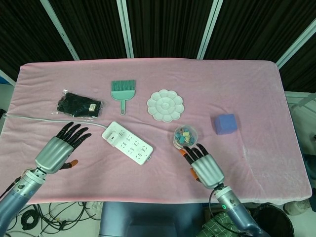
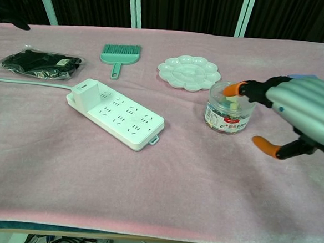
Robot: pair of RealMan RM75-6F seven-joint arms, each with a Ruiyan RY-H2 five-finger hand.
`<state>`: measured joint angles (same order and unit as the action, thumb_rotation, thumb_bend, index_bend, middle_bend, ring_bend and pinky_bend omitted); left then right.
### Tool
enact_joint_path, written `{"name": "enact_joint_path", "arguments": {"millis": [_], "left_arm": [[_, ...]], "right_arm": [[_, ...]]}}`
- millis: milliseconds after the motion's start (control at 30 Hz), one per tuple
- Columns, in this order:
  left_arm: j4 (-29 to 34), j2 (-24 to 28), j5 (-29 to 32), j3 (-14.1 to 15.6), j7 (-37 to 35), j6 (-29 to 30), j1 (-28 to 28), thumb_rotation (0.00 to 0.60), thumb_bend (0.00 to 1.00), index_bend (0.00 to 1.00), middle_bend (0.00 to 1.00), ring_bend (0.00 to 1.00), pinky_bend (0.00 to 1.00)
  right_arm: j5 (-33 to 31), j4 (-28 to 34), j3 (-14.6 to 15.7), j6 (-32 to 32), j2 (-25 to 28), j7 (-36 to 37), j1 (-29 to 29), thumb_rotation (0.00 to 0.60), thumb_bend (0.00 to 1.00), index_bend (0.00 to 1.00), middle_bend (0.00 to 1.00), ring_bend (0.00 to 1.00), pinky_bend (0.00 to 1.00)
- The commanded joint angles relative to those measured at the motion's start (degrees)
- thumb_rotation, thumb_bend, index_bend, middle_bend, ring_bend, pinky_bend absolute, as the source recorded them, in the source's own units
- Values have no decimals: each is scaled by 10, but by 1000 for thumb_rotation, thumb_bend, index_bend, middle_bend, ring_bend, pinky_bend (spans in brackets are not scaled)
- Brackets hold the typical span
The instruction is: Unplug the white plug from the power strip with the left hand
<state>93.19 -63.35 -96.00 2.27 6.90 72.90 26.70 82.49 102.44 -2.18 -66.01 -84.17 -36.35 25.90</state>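
The white power strip (image 1: 127, 142) (image 2: 118, 115) lies slanted on the pink cloth. A white plug (image 1: 112, 132) (image 2: 89, 92) sits in its left end, still seated. My left hand (image 1: 61, 148) hovers to the left of the strip, apart from it. Its fingers are spread and it holds nothing. My right hand (image 1: 202, 165) (image 2: 304, 115) is just in front of the clear jar (image 1: 185, 137) (image 2: 230, 107), fingers apart and empty.
A grey cable (image 1: 49, 119) (image 2: 26, 81) runs left from the strip. At the back lie a black bag (image 1: 79, 105), a green brush (image 1: 122, 91) and a white palette (image 1: 165, 105). A blue cube (image 1: 225, 123) stands right of the jar.
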Motion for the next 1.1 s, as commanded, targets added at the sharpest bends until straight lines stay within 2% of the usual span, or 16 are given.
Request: {"name": "enact_joint_path", "arguments": {"millis": [33, 200, 367, 567, 767, 967, 1100], "left_arm": [[-37, -21, -1, 3, -26, -4, -3, 600, 157, 141, 86, 0, 0], [-72, -48, 8, -4, -47, -31, 13, 600, 157, 140, 86, 0, 0], [-104, -80, 17, -14, -37, -56, 28, 600, 157, 140, 87, 0, 0], [-127, -110, 19, -21, -30, -71, 42, 600, 157, 141, 99, 0, 0], [-151, -143, 23, -28, -12, -90, 59, 600, 159, 158, 101, 0, 0], [-175, -178, 39, -35, 7, -119, 76, 600, 164, 173, 100, 0, 0], [-190, -201, 46, -44, 20, -117, 82, 600, 168, 173, 102, 0, 0]], "right_arm": [[-7, -13, -14, 24, -53, -29, 25, 600, 360, 145, 131, 219, 146], [-31, -52, -37, 58, -113, -58, 60, 600, 360, 139, 127, 205, 141], [-91, -105, -75, 93, -175, -88, 101, 600, 363, 132, 125, 199, 137], [-125, -161, -96, 110, -228, -114, 140, 600, 403, 134, 125, 196, 136], [-146, -202, -88, 119, -266, -119, 160, 600, 505, 134, 118, 171, 125], [-152, -230, -80, 118, -286, -118, 170, 600, 524, 134, 104, 147, 106], [-148, -241, -81, 112, -295, -112, 177, 600, 530, 134, 104, 147, 106]]}}
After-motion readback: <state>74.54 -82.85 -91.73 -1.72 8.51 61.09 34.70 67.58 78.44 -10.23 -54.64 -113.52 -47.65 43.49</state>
